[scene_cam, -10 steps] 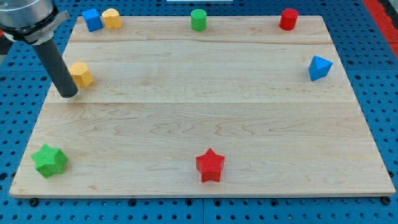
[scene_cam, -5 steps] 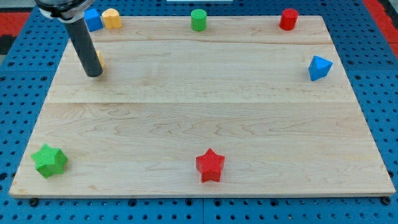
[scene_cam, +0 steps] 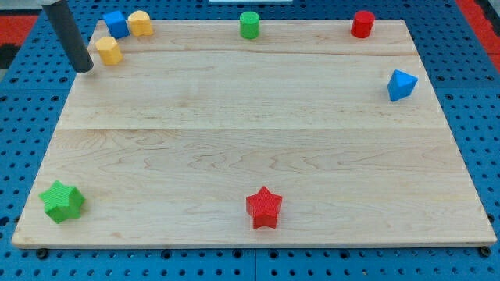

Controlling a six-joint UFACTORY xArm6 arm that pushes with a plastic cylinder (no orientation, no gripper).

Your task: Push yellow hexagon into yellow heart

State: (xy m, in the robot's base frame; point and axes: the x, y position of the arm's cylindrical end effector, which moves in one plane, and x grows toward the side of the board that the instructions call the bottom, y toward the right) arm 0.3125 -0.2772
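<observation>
The yellow hexagon (scene_cam: 108, 51) lay just at 2 o'clock of my tip (scene_cam: 83, 69), seemingly apart. The yellow heart (scene_cam: 140, 23) sat near it at 1 o'clock, touching a blue block (scene_cam: 116, 24). No claw existed; my tip grasped nothing.

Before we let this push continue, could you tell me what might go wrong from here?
My tip sits at the board's left edge, to the view's left of the yellow hexagon. A push from this side would likely send it toward the view's right, passing below the yellow heart. The blue block stands right beside the heart, so an upward push may strike it instead. Both rest near the board's top edge and could slide off.
</observation>
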